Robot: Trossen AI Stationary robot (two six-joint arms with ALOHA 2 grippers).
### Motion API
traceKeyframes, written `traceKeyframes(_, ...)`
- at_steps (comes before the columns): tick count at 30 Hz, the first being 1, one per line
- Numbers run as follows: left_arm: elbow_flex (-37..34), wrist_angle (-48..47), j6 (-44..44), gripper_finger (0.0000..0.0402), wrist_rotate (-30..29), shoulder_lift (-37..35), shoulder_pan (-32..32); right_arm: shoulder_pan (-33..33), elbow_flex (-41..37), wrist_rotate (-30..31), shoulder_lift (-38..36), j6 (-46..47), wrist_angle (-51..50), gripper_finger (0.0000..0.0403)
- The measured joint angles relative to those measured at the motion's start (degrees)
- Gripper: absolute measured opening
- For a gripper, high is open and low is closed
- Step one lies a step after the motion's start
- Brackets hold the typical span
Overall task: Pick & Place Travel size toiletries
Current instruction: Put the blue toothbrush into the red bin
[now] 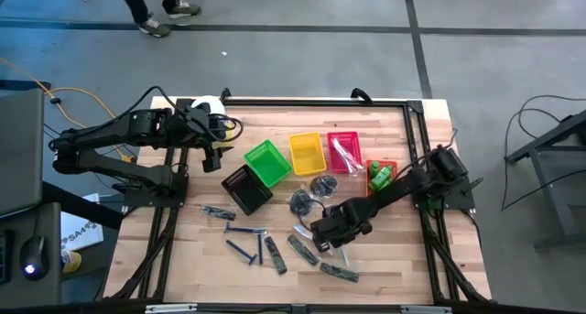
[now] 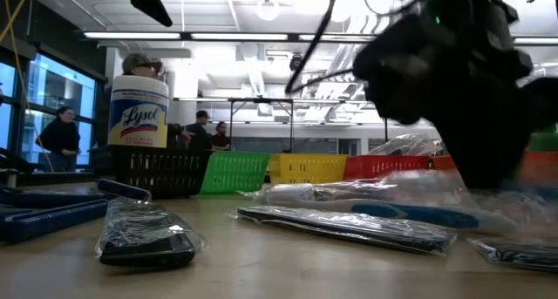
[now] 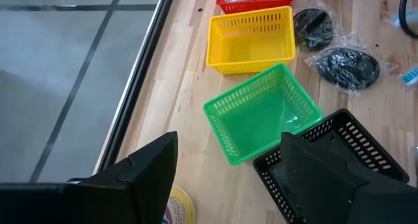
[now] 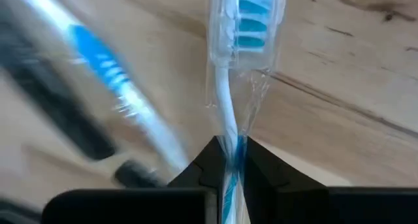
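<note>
My right gripper (image 1: 328,243) is down at the near middle of the table, shut on a toothbrush in a clear wrapper (image 4: 243,28). A second wrapped toothbrush (image 4: 108,74) lies beside it. Dark blue razors (image 1: 244,242), dark grey strips (image 1: 302,249) and bagged dark round pieces (image 1: 311,193) lie flat on the wood. Green bottles (image 1: 380,175) sit in an orange basket. My left gripper (image 3: 228,185) hangs open to the left of the green basket (image 3: 261,113) and the black basket (image 3: 339,159), touching nothing. My right gripper pinches the wrapped toothbrush by its handle (image 4: 226,142), wrapper and all, between its two fingers. The fingers (image 4: 261,168) come from above, pointing steeply down. The bristle end (image 4: 247,21) reaches out past the fingertips over the wood; whether it is lifted clear, I cannot tell.
A row of small baskets runs across the table's middle: black (image 1: 245,188), green (image 1: 267,162), yellow (image 1: 307,153), red (image 1: 343,151), orange (image 1: 392,164). A white tub with a yellow label (image 1: 209,105) stands at the far left. People stand in the room beyond.
</note>
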Motion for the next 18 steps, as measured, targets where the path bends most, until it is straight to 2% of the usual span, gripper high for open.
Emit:
traceKeyframes(9, 0.0, 0.0, 0.36, 0.026, -0.04, 0.02, -0.01, -4.8, 0.0, 4.84, -12.38, -3.12, -3.55, 0.0018)
traceKeyframes(18, 0.0, 0.13, 0.47, 0.026, -0.07, 0.02, -0.01, -16.71, 0.02, 7.04, -24.79, -14.07, -11.85, 0.0023)
